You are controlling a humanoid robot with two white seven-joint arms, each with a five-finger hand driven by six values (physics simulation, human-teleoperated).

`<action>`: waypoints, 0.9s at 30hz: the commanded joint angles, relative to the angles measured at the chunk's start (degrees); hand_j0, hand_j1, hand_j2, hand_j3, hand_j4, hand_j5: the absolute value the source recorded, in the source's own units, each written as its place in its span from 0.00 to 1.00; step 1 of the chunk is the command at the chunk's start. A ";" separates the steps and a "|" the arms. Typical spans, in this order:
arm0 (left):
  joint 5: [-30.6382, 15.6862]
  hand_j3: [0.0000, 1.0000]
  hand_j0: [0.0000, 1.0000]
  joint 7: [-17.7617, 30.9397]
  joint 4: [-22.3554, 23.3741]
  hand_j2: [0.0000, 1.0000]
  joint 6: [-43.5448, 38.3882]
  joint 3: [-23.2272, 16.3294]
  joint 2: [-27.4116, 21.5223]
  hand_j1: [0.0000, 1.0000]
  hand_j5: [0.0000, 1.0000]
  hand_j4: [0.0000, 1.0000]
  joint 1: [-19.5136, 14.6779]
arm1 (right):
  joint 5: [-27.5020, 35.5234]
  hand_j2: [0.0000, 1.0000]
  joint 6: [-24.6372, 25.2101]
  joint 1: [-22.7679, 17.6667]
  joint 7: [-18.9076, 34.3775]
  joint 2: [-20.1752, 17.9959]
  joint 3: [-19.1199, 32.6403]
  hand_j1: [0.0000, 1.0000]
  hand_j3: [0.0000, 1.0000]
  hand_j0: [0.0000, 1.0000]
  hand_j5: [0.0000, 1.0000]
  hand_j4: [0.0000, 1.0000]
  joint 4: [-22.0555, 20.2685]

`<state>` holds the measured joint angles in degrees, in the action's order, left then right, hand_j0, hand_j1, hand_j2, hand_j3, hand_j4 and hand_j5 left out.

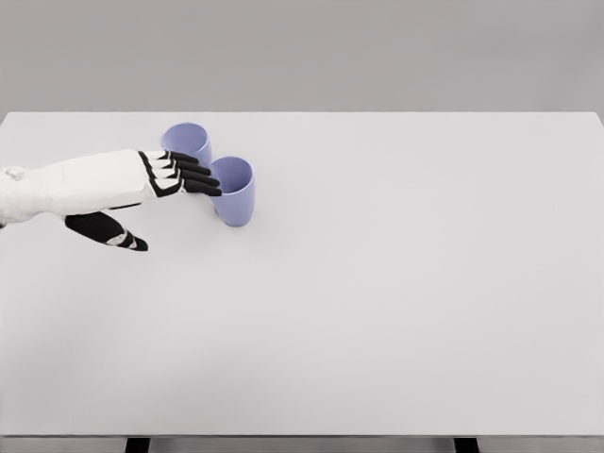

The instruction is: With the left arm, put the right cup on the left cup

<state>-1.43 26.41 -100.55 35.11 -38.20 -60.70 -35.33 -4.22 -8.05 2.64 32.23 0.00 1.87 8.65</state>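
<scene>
Two cups: both lilac, upright, mouths up, long axes vertical, on the white worktop (396, 311).
Left cup (186, 141): just behind and left of the right cup, close beside it; whether they touch is unclear.
Right cup (234, 190): standing on the worktop.
One hand: left hand (156, 184), reaching in level, fingers (193, 176) straight and extended toward the right cup's rim, thumb spread low, holding nothing.
</scene>
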 commanded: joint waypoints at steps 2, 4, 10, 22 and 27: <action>0.11 1.00 1.00 0.04 -0.08 1.00 -0.11 -3.02 0.85 1.00 1.00 1.00 -1.32 | 0.00 1.00 -0.03 -0.79 0.02 0.00 -0.03 1.00 1.00 1.00 1.00 1.00 0.05; -0.24 1.00 1.00 0.04 2.20 1.00 -0.11 -3.02 1.73 1.00 1.00 1.00 -4.22 | 0.00 1.00 -0.03 -0.79 0.02 0.00 0.06 1.00 1.00 1.00 1.00 1.00 0.05; -1.12 1.00 1.00 0.04 13.10 1.00 -0.11 -12.07 10.87 1.00 1.00 1.00 -13.98 | 0.00 1.00 -0.03 -0.79 0.02 0.00 0.15 1.00 1.00 1.00 1.00 1.00 0.05; -5.96 1.00 1.00 1.62 13.28 1.00 -0.11 -23.85 14.21 1.00 1.00 1.00 -21.62 | 0.00 1.00 -0.03 -0.79 0.02 0.00 0.15 1.00 1.00 1.00 1.00 1.00 0.05; -6.92 1.00 1.00 1.62 16.09 1.00 -0.11 -30.53 14.03 1.00 1.00 1.00 -27.07 | 0.00 1.00 -0.03 -0.79 0.02 0.00 0.15 1.00 1.00 1.00 1.00 1.00 0.05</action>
<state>-7.44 28.05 -85.70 35.12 -66.45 -46.73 -62.58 -4.17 -8.05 1.85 32.23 0.00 2.01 8.69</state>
